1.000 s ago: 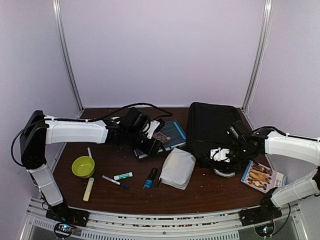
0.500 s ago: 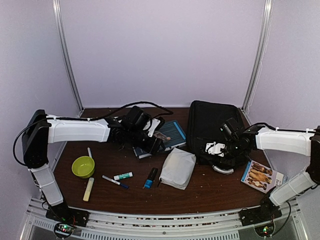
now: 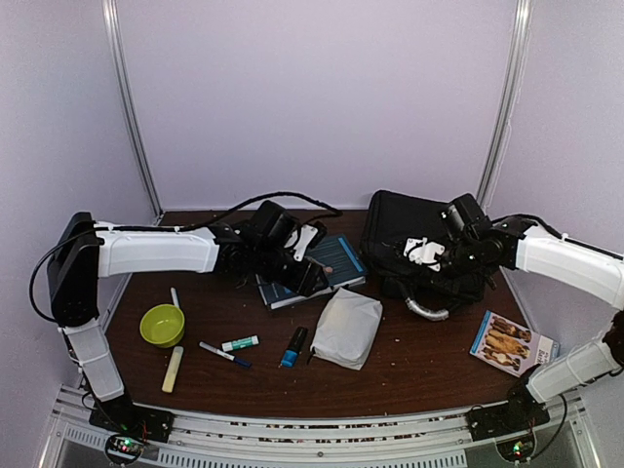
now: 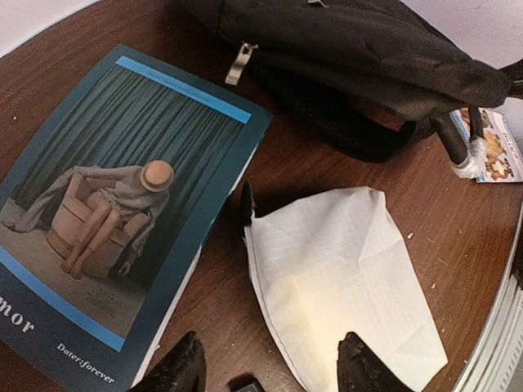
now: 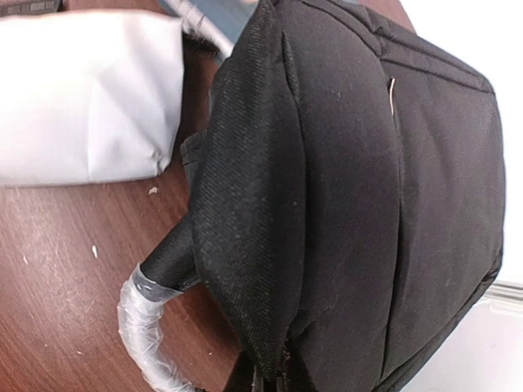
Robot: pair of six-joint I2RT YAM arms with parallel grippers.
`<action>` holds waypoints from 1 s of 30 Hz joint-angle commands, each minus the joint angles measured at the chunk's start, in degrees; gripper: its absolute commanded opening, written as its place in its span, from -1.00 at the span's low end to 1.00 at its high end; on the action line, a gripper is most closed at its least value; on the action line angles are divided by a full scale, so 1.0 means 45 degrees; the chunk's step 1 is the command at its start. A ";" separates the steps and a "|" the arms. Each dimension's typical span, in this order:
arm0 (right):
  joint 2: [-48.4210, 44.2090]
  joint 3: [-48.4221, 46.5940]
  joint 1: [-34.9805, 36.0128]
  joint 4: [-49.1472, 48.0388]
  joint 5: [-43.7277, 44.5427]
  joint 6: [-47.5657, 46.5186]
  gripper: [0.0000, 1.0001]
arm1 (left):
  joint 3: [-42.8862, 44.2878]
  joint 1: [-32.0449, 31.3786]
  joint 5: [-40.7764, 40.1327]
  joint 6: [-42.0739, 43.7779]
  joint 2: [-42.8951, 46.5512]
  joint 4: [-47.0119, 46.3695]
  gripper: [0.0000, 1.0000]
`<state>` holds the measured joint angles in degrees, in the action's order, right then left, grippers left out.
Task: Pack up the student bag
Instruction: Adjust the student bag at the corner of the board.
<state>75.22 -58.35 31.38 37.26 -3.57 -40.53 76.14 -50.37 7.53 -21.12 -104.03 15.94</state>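
Your right fingers (image 3: 421, 255) are clenched on the student bag (image 3: 409, 219), centre-right; left fingers (image 4: 184, 371) spread, empty. Nothing looks packed yet: book (image 4: 122, 188) and pouch (image 4: 335, 278) lie outside.

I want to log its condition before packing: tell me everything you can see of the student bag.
The student bag is a large black rectangular bag of soft woven fabric, with seamed panels and a metal zipper pull. A curved grey handle, wrapped in clear film, sticks out of its near end. It sits at the far right of the table, bunched up rather than flat, with its near edge seemingly pinched in the shut right claw. The white pouch lies close beside it, not touching.
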 commanded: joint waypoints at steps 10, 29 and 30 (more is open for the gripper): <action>0.2232 -0.1585 -0.0342 0.0349 0.0864 -0.0824 -1.00 | 0.0546 -0.0032 0.0308 0.0006 -0.0159 -0.0697 0.13; -0.2923 0.1280 -0.6565 0.5466 -0.1164 -0.2316 0.11 | 0.0957 -0.0335 0.1055 0.0788 -0.0075 -0.0172 0.44; -0.3087 0.1591 -0.6939 0.5546 -0.0896 -0.2530 0.11 | 0.0984 -0.0385 0.1016 0.0902 -0.0075 -0.0107 0.42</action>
<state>63.86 -55.18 5.32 55.46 -9.06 -47.79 78.41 -51.05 11.35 -19.92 -104.71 15.14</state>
